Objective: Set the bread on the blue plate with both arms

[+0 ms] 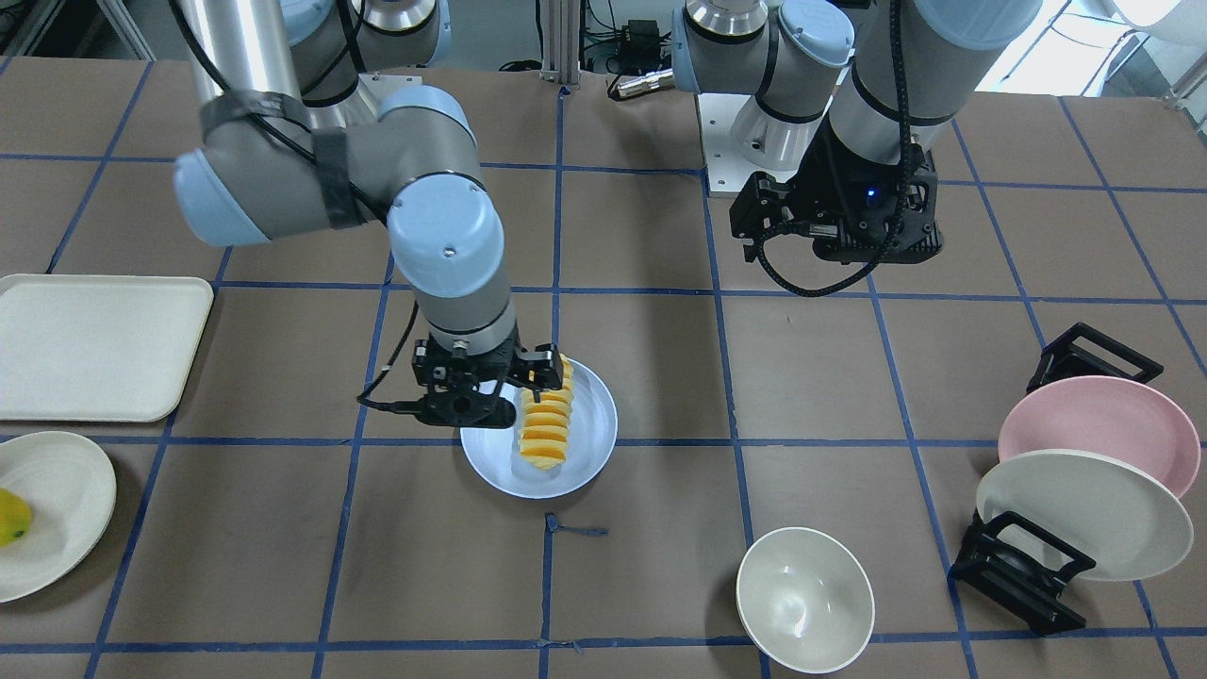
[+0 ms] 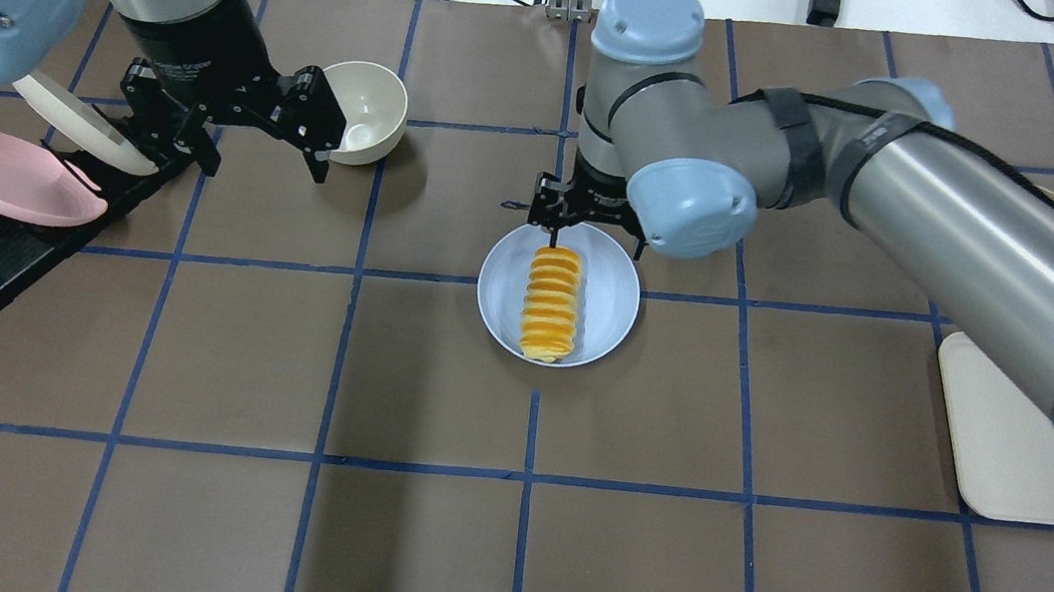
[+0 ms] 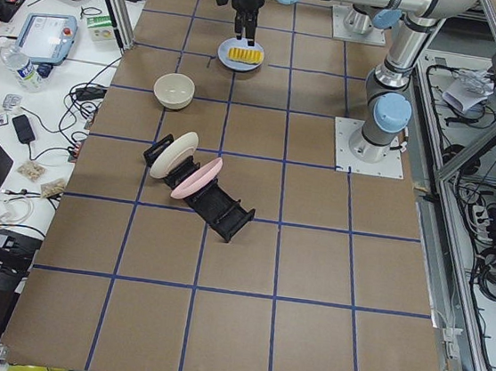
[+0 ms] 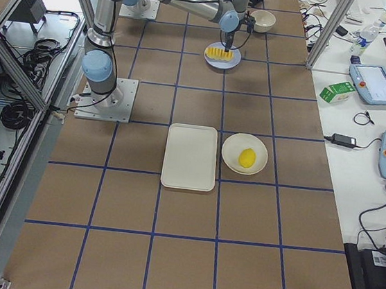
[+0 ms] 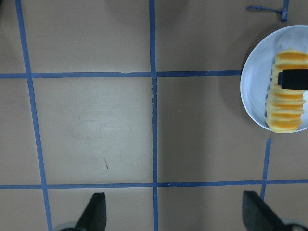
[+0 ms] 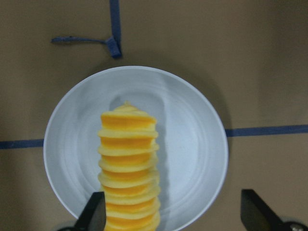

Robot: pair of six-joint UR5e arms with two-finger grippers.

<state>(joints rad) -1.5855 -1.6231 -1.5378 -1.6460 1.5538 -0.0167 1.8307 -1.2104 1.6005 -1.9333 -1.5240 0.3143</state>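
Note:
The bread [image 1: 545,429], a long loaf of yellow-orange slices, lies on the blue plate [image 1: 589,443] near the table's middle; both also show in the overhead view, the bread [image 2: 551,301] on the plate [image 2: 612,296]. My right gripper [image 1: 495,377] is open above the loaf. In the right wrist view the bread [image 6: 127,168] lies on the plate [image 6: 192,144] between the spread fingers [image 6: 95,211], nearer one of them. My left gripper [image 2: 254,147] is open and empty, high above the table and away from the plate [image 5: 255,86].
A cream bowl [image 1: 804,599] stands in front of the plate on the left arm's side. A black dish rack [image 1: 1018,571] holds a pink plate [image 1: 1099,429] and a cream plate [image 1: 1084,514]. A cream tray [image 1: 94,344] and a cream plate [image 1: 57,528] with a yellow fruit [image 1: 11,517] lie on the right arm's side.

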